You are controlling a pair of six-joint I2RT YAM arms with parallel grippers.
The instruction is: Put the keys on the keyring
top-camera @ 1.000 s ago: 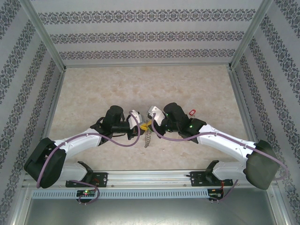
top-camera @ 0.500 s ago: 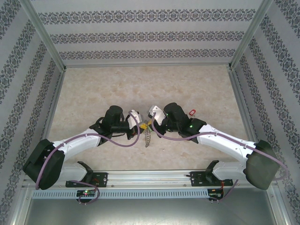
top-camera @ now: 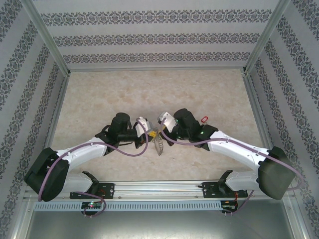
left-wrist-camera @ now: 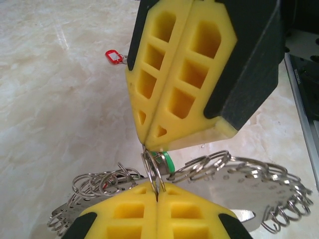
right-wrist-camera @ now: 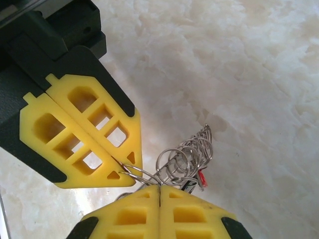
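My left gripper and right gripper meet tip to tip above the table's middle. The keyring hangs below them. In the left wrist view my left gripper is shut on a small split ring. The right gripper, also shut, pinches that ring's top. A green key head sits just behind the ring. The keyring spreads to both sides. My right gripper is shut on the keyring, with the left gripper beside it. A red key tag lies on the table.
The marble-look table is walled by patterned panels on three sides, with metal posts at the corners. The red key tag lies apart from the grippers on the table. A small red piece hangs among the keyring's rings.
My left gripper's fingers have closed the last bit onto the small ring. The keyring under the grippers has turned slightly. Both arms have stayed almost in place.
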